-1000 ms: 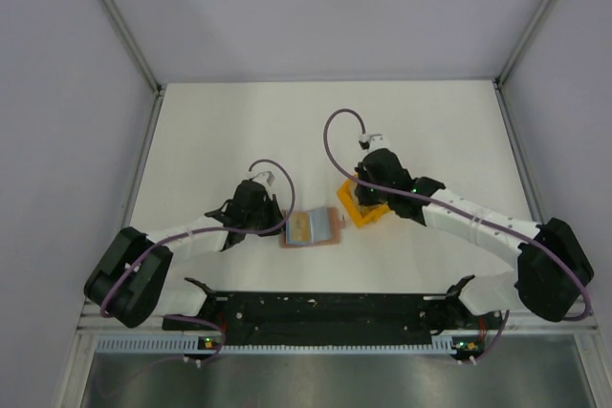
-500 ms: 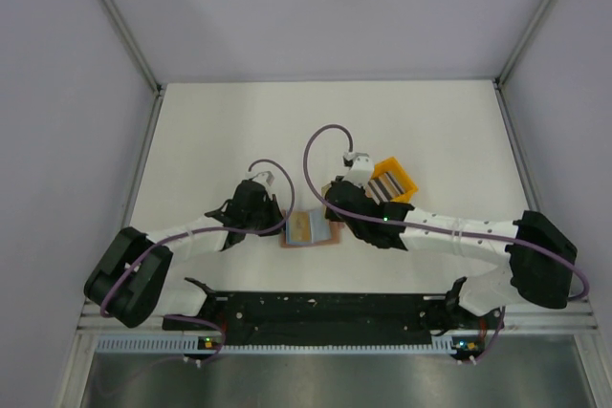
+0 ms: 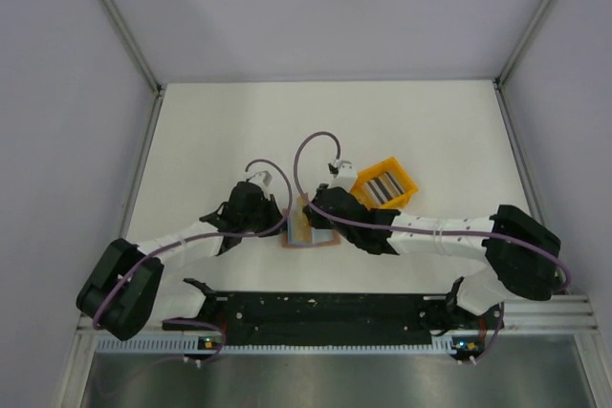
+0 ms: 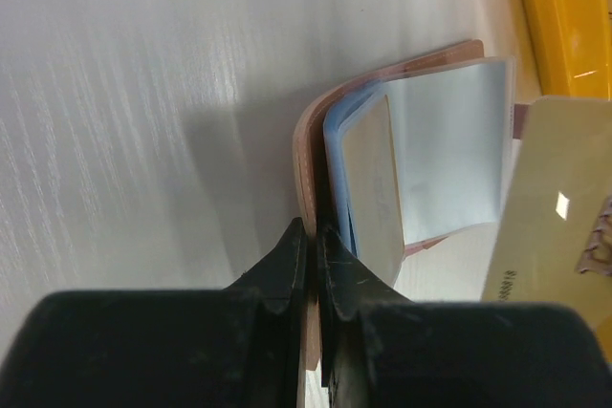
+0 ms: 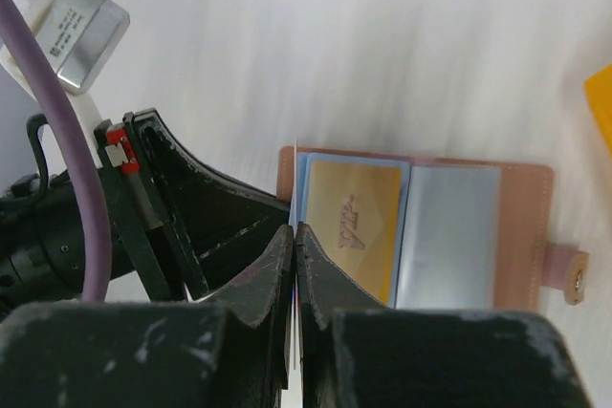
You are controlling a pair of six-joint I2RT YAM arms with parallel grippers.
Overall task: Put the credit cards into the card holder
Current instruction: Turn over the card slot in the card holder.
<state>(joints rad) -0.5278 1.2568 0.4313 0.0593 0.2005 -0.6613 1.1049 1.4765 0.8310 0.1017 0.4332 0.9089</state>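
right wrist: right gripper (image 5: 295, 236) clenched credit card (image 4: 550, 207) edge-on.
left gripper (image 4: 311, 236): pinched card holder (image 4: 304, 150) cover.
care: square, shallow entry seemed needed.

Top view: card holder (image 3: 311, 229) lies open on table (image 3: 239, 131) at frame centre, just above the arm bases. Left gripper (image 3: 278, 223) is at its left edge, pinching that edge. Right gripper (image 3: 308, 216) is over its left half, credit card (image 4: 555, 236) edge-on between the fingers. Another card (image 5: 350, 222) sits in the holder's left pocket. Tray (image 3: 395, 161) is near, upper right of the holder, with more cards (image 3: 382, 187) inside.
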